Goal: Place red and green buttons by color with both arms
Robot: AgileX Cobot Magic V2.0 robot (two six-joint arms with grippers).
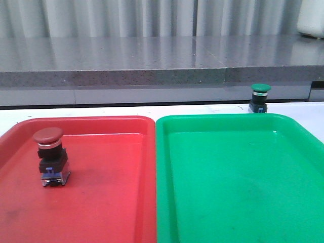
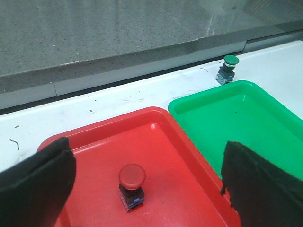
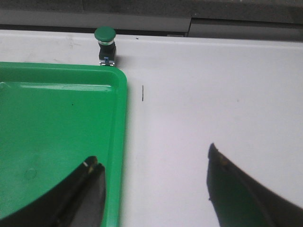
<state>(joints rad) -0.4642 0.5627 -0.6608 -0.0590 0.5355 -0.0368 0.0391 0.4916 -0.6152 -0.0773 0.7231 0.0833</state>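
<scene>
The red button point(image 1: 49, 156) stands upright inside the red tray point(image 1: 101, 202), toward its left side; it also shows in the left wrist view as the red button point(image 2: 131, 186). The green button point(image 1: 259, 97) stands on the white table just behind the green tray point(image 1: 238, 177), outside it, and appears as the green button point(image 3: 105, 45) by the tray's corner. My left gripper point(image 2: 147, 182) hangs open above the red tray, nothing held. My right gripper point(image 3: 154, 184) is open over the green tray's right rim, empty. Neither gripper shows in the front view.
The two trays sit side by side, touching. A grey stone ledge point(image 1: 152, 66) runs behind the table. White tabletop point(image 3: 213, 94) lies right of the green tray. A white object point(image 1: 311, 20) stands at the far right on the ledge.
</scene>
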